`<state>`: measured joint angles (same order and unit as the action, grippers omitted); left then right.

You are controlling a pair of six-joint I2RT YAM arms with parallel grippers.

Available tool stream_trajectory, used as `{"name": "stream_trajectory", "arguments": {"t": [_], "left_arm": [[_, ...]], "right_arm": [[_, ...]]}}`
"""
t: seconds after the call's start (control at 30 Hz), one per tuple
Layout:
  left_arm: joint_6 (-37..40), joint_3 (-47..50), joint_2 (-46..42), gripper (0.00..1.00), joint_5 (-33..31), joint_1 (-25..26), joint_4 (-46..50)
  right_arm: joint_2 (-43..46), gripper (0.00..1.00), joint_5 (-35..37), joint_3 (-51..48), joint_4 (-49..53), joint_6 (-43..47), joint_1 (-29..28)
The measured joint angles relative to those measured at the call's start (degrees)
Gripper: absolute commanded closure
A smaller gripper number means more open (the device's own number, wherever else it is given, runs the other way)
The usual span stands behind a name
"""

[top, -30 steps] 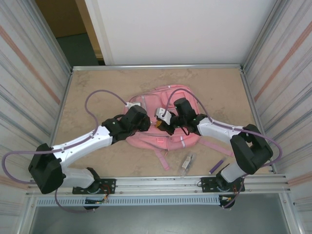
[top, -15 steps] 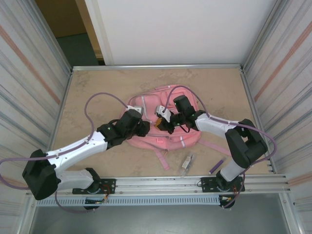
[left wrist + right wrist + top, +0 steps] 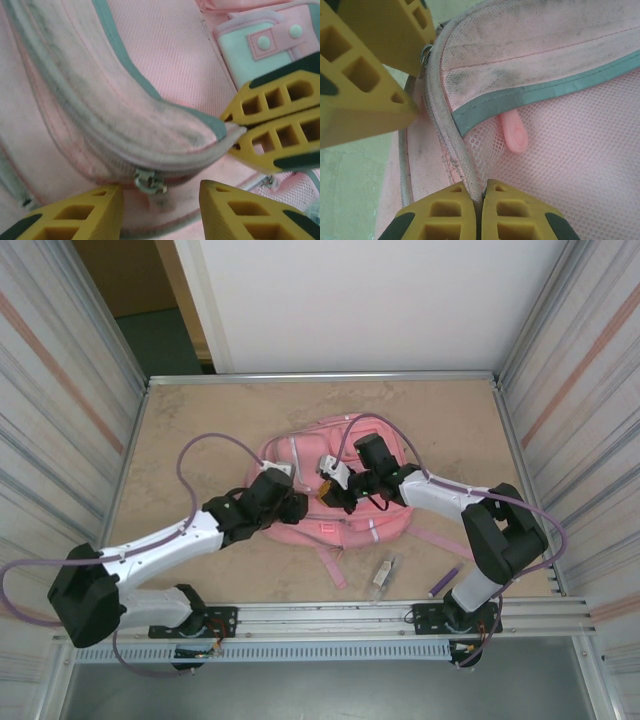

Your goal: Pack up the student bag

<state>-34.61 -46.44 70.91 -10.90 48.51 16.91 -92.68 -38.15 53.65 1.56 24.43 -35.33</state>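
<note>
The right gripper (image 3: 480,192) is clamped on the zip rim (image 3: 451,135) of the student bag (image 3: 350,530), which lies on the surface (image 3: 200,430) beneath both grippers. The left gripper (image 3: 160,195), part open, straddles the zipper pull (image 3: 149,181); closing off-centre could catch fabric instead, or tug the rim free.

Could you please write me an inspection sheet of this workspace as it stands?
Surface: beige table top.
Job's things: pink student bag lying mid-table, zip pull at its seam.
Clutter: small clear item and purple pen near the front rail.
Grippers: left gripper open beside the zip pull; right gripper shut on the student bag's edge.
Cables: purple cables loop above both arms.
Surroundings: striped side curtains, white back panel.
</note>
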Motion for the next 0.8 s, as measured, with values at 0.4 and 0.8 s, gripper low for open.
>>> {"name": "stream_trajectory", "arguments": {"t": [0.4, 0.8], "left_arm": [[4.2, -2.9, 1.1, 0.92, -3.3, -0.1, 5.9], [13.9, 1.6, -6.5, 1.0, 12.1, -11.6, 4.9]], "right_arm": [[0.0, 1.0, 2.2, 0.5, 1.5, 2.4, -0.7], [2.7, 1.0, 7.8, 3.6, 12.6, 17.7, -1.7]]}}
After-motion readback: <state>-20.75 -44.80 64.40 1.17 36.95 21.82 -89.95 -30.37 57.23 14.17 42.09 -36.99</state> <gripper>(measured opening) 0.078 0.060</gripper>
